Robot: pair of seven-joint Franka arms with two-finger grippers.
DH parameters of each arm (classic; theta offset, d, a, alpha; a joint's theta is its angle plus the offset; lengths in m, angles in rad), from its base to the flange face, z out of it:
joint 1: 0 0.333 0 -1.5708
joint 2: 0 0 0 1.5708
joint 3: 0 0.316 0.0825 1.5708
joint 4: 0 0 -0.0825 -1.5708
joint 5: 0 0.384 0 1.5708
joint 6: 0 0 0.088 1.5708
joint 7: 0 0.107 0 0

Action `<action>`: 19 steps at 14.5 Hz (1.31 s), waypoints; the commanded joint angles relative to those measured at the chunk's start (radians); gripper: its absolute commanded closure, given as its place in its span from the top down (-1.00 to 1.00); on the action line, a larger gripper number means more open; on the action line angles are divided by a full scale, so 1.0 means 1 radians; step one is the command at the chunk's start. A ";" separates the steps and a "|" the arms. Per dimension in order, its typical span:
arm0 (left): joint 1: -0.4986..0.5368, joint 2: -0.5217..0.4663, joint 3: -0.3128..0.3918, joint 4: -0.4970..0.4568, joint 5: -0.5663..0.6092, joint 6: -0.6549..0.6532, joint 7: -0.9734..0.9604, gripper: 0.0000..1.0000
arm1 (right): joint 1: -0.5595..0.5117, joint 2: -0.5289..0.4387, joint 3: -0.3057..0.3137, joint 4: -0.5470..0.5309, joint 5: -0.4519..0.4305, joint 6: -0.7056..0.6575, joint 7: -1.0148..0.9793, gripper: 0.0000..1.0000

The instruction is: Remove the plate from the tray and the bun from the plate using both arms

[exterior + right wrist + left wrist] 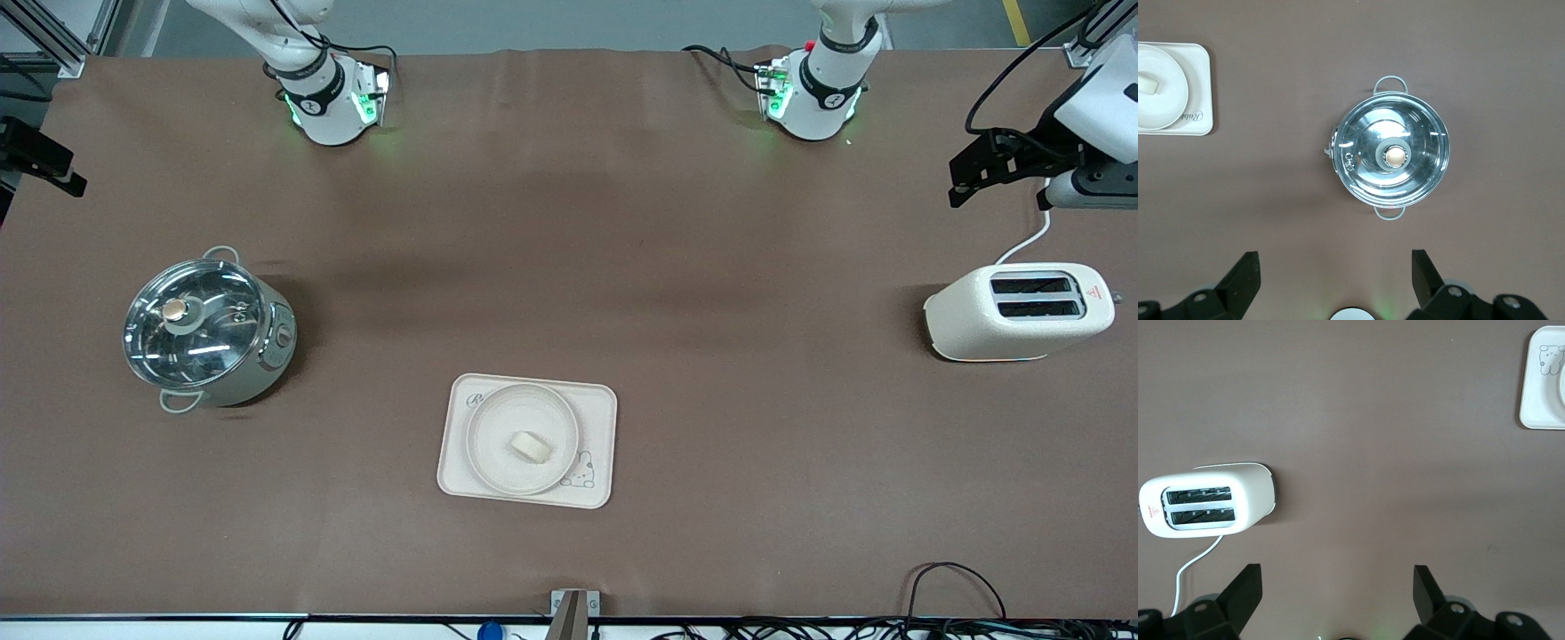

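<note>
Both our grippers are hanging wide and empty: the left gripper (1335,587) is hovering over bare table near the toaster (1019,310), and the right gripper (1335,270) is hovering above the lidded pot (206,328). We are seeing the bun (532,446) lying on the plate (498,458), which is sitting on the tray (594,413) midway between pot and toaster, nearer the front camera.
</note>
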 commanded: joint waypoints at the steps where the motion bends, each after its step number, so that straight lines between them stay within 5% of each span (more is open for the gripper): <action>1: 0.005 0.009 -0.004 0.022 -0.005 -0.015 0.007 1.00 | 0.003 -0.027 0.000 -0.033 -0.006 0.007 -0.008 1.00; 19: 0.008 0.026 -0.001 0.042 -0.002 -0.014 0.015 1.00 | 0.008 -0.021 0.001 -0.046 0.006 0.019 -0.001 1.00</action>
